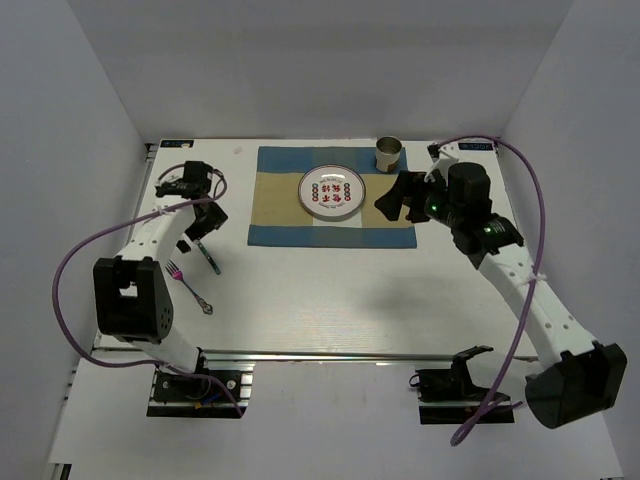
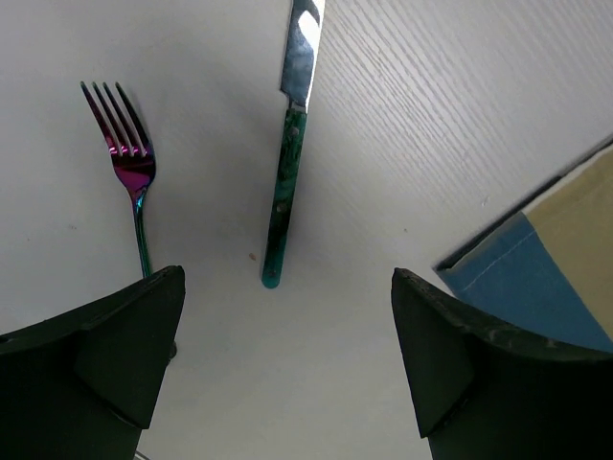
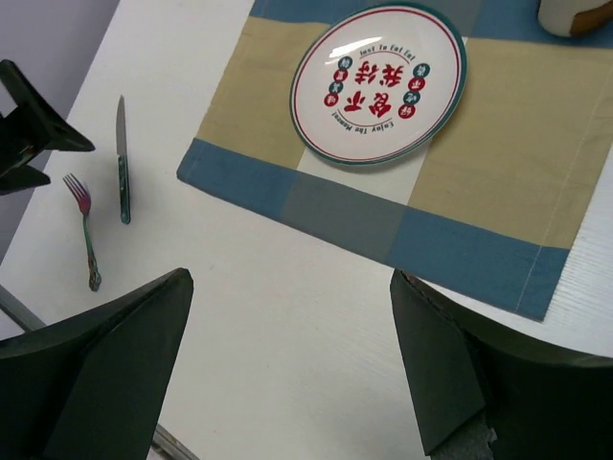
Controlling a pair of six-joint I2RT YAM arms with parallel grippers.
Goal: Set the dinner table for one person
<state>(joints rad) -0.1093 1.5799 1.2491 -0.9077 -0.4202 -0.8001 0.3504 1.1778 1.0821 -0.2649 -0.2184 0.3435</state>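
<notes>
The white dinner table (image 1: 330, 300) carries a blue-and-tan placemat (image 1: 332, 197) at the far middle. A white plate (image 1: 332, 192) with red lettering lies on the placemat, and a metal cup (image 1: 388, 153) stands at the mat's far right corner. A green-handled knife (image 2: 284, 182) and an iridescent purple fork (image 2: 131, 177) lie side by side on the bare table left of the mat. My left gripper (image 1: 203, 230) hovers open and empty just above the knife's handle end. My right gripper (image 1: 392, 198) is open and empty over the mat's right part, beside the plate (image 3: 378, 81).
The placemat's near left corner (image 2: 546, 259) lies right of the knife. In the right wrist view the knife (image 3: 123, 172) and fork (image 3: 84, 230) show at the left, with the cup (image 3: 575, 14) at the top right. A purple cable (image 1: 70, 260) loops beside the left arm.
</notes>
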